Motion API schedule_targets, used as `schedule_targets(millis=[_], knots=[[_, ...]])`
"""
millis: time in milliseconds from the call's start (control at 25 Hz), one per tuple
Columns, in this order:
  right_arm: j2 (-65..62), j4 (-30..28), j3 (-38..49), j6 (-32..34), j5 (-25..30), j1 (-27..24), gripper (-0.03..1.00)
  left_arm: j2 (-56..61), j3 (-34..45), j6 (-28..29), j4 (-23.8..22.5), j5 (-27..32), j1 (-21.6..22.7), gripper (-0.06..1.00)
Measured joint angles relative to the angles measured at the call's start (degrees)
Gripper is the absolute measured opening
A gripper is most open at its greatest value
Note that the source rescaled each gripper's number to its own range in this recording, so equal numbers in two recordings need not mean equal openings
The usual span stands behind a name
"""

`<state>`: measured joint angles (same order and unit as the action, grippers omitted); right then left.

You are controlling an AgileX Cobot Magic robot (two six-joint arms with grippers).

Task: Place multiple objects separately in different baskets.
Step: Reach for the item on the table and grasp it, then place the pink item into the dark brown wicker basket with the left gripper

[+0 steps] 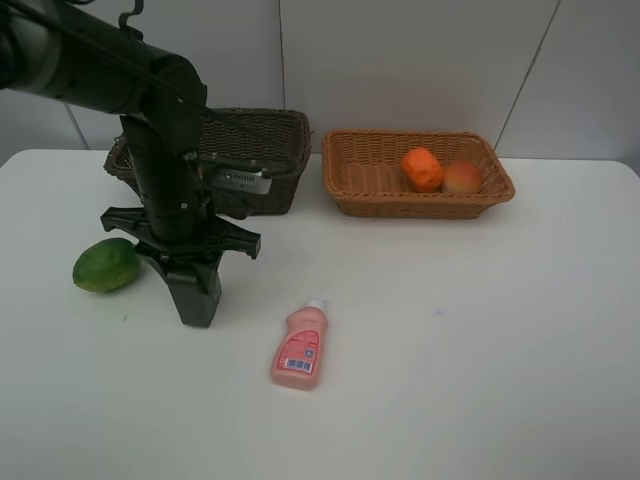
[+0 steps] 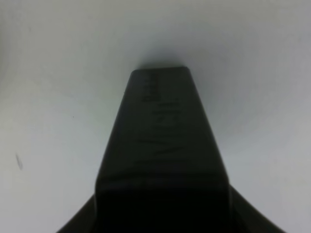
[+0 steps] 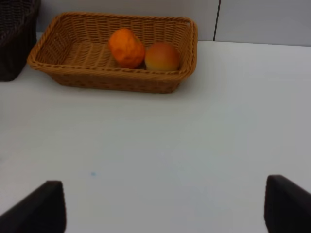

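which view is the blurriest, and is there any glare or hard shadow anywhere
left wrist: blurriest, a dark tapered shape fills the lower middle of the frame, its lettering unreadable, soft shadow at its far end; right wrist: light orange-tan wicker basket fairly sharp, fingertips of the right gripper blurred; exterior high: even light, no glare, only faint shadows under the pink white-capped bottle and green round fruit

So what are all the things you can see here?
Green fruit: one, green, on the table, left side.
Pink bottle: one, pink with white cap, lying mid-table.
Orange: one, orange, in the tan basket.
Peach: one, red-yellow, beside the orange in that basket.
Tan basket: one, light orange-tan, back right.
Dark basket: one, dark brown, back left.
Table: one, white, under everything.
Left gripper: one, black, pointing down at the table.
Right gripper: one, black, open, facing the tan basket.
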<state>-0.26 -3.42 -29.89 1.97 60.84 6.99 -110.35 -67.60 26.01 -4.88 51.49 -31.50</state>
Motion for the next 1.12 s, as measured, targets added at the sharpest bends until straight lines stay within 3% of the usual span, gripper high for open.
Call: schedule_targets(millis=[480, 1120], knots=[[0.0, 0.0, 0.0, 0.0, 0.0, 0.0, 0.66, 0.0, 0.0, -4.0, 0.0, 0.8, 0.0, 0.51], [0.0, 0.0, 0.0, 0.0, 0.0, 0.0, 0.66, 2.6, -1.2, -4.8, 0.3, 2.8, 0.0, 0.51]])
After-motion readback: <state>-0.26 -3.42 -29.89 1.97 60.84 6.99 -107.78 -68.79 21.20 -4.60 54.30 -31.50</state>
